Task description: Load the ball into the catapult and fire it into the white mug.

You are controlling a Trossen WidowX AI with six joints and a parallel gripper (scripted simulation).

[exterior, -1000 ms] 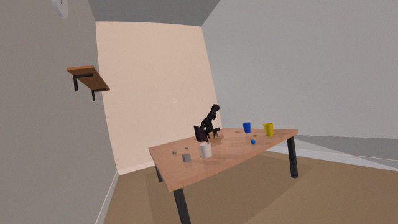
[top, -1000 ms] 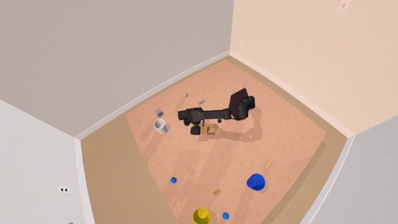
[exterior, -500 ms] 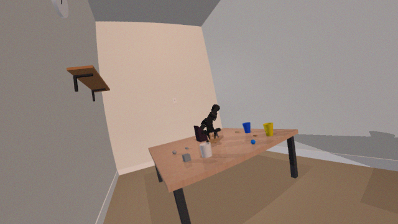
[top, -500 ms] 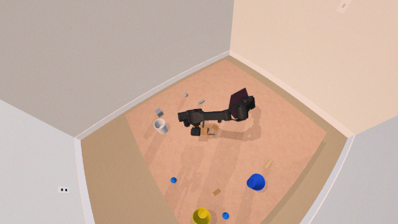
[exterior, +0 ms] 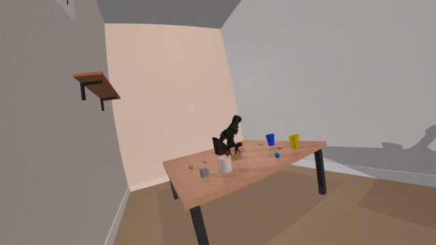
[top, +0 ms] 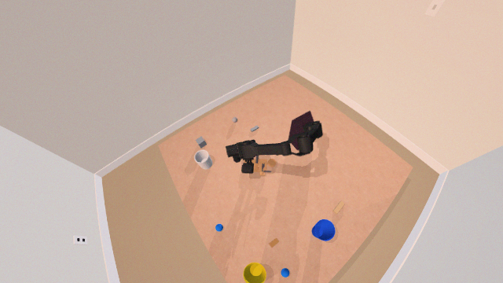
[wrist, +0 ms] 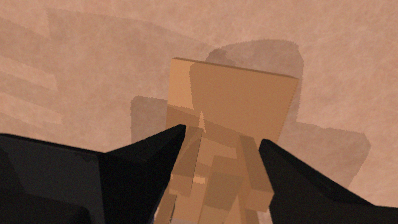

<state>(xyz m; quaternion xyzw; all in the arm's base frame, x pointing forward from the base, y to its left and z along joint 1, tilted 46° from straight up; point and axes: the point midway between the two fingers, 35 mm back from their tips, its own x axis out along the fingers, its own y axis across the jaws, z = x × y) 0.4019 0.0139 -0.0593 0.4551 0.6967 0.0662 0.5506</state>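
Taking the top view as a clock face centred on the catapult (top: pixel 272 163) (exterior: pixel 236 155) (wrist: pixel 240 95), the white mug (top: pixel 207 161) (exterior: pixel 225 165) stands upright at 9 o'clock on the counter (top: pixel 361 169) (exterior: pixel 194 194). The end effector (top: pixel 262 165) (exterior: pixel 238 150) (wrist: pixel 222 138) is clenched on the catapult, its dark fingers on either side of the wooden frame; in the wrist view, the wide flat board reaches toward 12 o'clock beyond them.

One blue ball (top: pixel 219 227) (exterior: pixel 277 155) rests at 7 o'clock and another blue ball (top: pixel 285 272) near 6, while a grey ball (top: pixel 235 119) (exterior: pixel 191 167) sits at 11. Which one is meant for the mug, I cannot tell. The catapult's cup is too hidden to show whether it is loaded.

A grey cube (top: pixel 201 141) (exterior: pixel 204 172) lies just beside the mug, toward its 12 o'clock. The yellow cup (top: pixel 255 273) (exterior: pixel 293 141) stands at 6 o'clock, and the blue cup (top: pixel 324 230) (exterior: pixel 270 139) around 5, well apart from the catapult
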